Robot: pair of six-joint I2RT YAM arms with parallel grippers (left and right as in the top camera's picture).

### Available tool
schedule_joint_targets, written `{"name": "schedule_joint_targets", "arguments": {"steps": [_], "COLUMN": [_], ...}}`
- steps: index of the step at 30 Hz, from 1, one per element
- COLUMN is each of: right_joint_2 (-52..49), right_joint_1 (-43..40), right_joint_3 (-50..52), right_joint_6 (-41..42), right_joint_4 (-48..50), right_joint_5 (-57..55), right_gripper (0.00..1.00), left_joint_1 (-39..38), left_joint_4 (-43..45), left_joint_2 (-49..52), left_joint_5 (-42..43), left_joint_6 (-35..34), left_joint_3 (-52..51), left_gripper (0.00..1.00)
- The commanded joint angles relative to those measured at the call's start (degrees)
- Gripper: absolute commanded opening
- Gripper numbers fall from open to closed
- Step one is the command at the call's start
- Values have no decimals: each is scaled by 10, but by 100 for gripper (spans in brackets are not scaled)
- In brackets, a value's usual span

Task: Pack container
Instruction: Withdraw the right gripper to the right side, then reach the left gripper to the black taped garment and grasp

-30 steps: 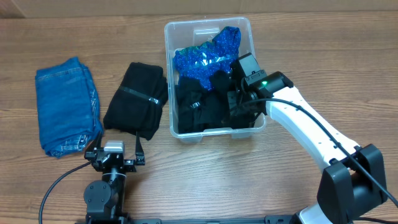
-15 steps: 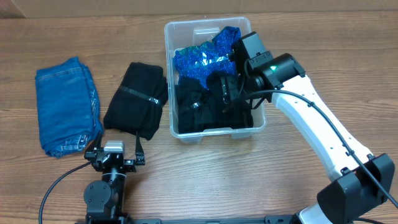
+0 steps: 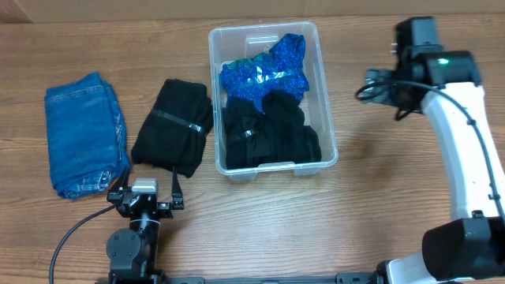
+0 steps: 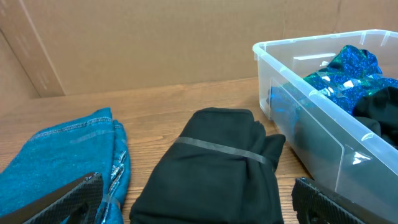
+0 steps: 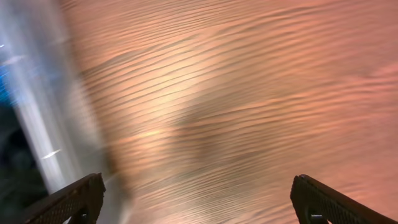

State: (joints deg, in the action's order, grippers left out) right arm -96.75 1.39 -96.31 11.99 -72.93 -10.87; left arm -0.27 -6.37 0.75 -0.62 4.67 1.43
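Out of the container (image 3: 211, 87) now with the right hand (image 3: 384, 88): lifted clear, swung off to the far right, and opened up from half-shut along the way.

From overhead: still moving fast above bare counter (image 3: 371, 197), well apart from the container's right wall, carrying nothing. Container itself upright at mid-counter toward the back, with a shiny blue garment (image 3: 264, 71) filling the far end and black clothes (image 3: 268, 130) heaped at the near end. Just left of it, a folded black garment (image 3: 173, 126) with a band across; further left, folded jeans (image 3: 83, 134). Down at the near edge, the left hand (image 3: 147, 191), unmoved, fingers spread, empty.

Over to the left wrist: left hand (image 4: 199, 208) with both fingertips far apart in the bottom corners, nothing between them. Dead ahead, the folded black garment (image 4: 214, 165); off to the left, the jeans (image 4: 68, 155); on the right, the container (image 4: 311, 130), blue fabric showing through its clear wall.

Right wrist last: heavy blur. Right hand (image 5: 199, 199) wide open, fingertips at the bottom corners, only wood grain of the counter (image 5: 236, 93) in between. Container (image 5: 31, 93) just a pale smear along the left edge.
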Motion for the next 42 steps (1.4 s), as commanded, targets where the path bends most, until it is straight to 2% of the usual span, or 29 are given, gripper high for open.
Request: {"name": "schedule_joint_targets", "arguments": {"steps": [1,6,9,12,13,17,20,22,28,31,36,39,42], "right_joint_2": [19,19,19,19,19,19,19,19,19,19,19,19,19], "right_joint_1": [-39,-53,-53,-53,-53,-53,-53,-53,-53,-53,-53,-53,-53], "right_joint_3": [-16,-16,-16,-16,-16,-16,-16,-16,-16,-16,-16,-16,-16], "right_joint_6": [2,2,2,2,2,2,2,2,2,2,2,2,2], "right_joint_4": [3,4,4,4,4,4,4,4,4,4,4,4,4], "right_joint_5": [-26,-26,-26,-26,-26,-26,-26,-26,-26,-26,-26,-26,-26], "right_gripper": [100,100,100,100,100,100,100,100,100,100,100,100,100], "left_joint_1": [3,3,3,3,3,3,3,3,4,4,17,55,85], "left_joint_4": [0,2,15,26,20,-76,-130,-188,-493,-585,-605,-600,-596], "left_joint_2": [-5,-5,-5,-5,-4,48,172,291,676,806,917,968,1013], "left_joint_5": [5,10,46,156,170,105,100,102,107,77,76,82,103], "left_joint_6": [5,5,5,5,3,-4,-1,5,47,71,91,60,63], "left_joint_3": [-2,-2,-2,8,18,132,244,347,733,858,891,891,891], "left_gripper": [100,100,100,100,100,100,100,100,100,100,100,100,100]}}
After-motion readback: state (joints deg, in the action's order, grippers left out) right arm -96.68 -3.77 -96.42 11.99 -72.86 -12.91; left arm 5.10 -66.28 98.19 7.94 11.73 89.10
